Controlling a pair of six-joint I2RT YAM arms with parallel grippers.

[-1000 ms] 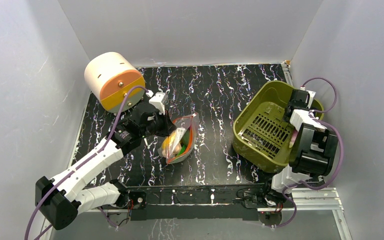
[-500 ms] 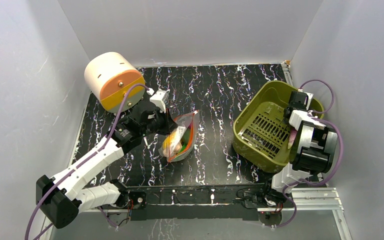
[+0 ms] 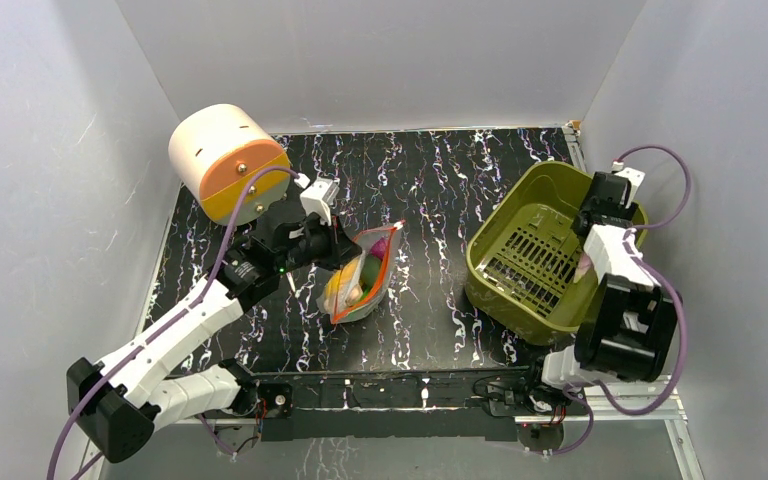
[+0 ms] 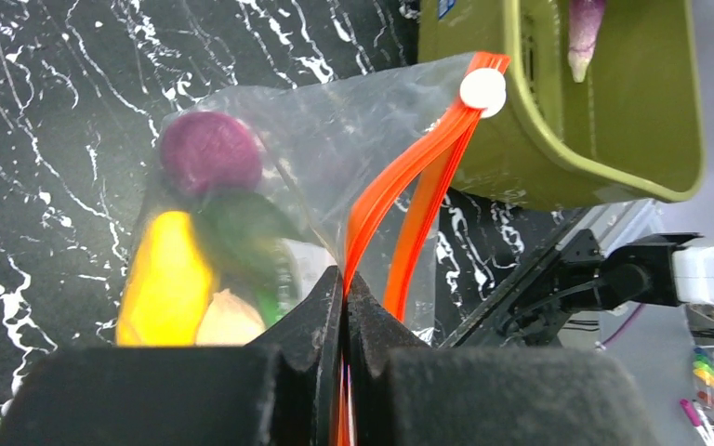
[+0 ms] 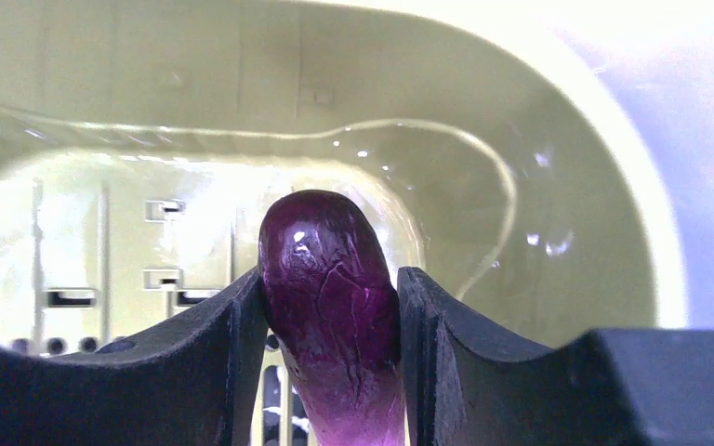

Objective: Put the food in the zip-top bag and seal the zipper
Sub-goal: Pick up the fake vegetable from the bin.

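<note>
The zip-top bag (image 3: pixel 363 280) lies left of centre on the black marbled table, mouth up and partly open. My left gripper (image 3: pixel 343 250) is shut on its orange-red zipper (image 4: pixel 418 163), pinched between the fingertips (image 4: pixel 327 297). A white slider (image 4: pixel 482 91) sits at the strip's far end. Inside the bag are the pink-purple round piece (image 4: pixel 209 153), yellow oval (image 4: pixel 167 279), green piece (image 4: pixel 242 218) and beige lump (image 4: pixel 232 321). My right gripper (image 5: pixel 330 307) is shut on the dark purple eggplant (image 5: pixel 330 279), over the right side of the olive-green basket (image 3: pixel 530 250).
A cream and orange drum-shaped object (image 3: pixel 228 160) stands at the back left, close behind the left arm. White walls close in the table on three sides. The basket (image 4: pixel 614 130) stands just right of the bag. A metal rail (image 3: pixel 620 400) runs along the near edge.
The right arm has raised and swung its wrist toward the back over the basket, now holding the eggplant. The left gripper has pulled the bag's mouth slightly up and right.
</note>
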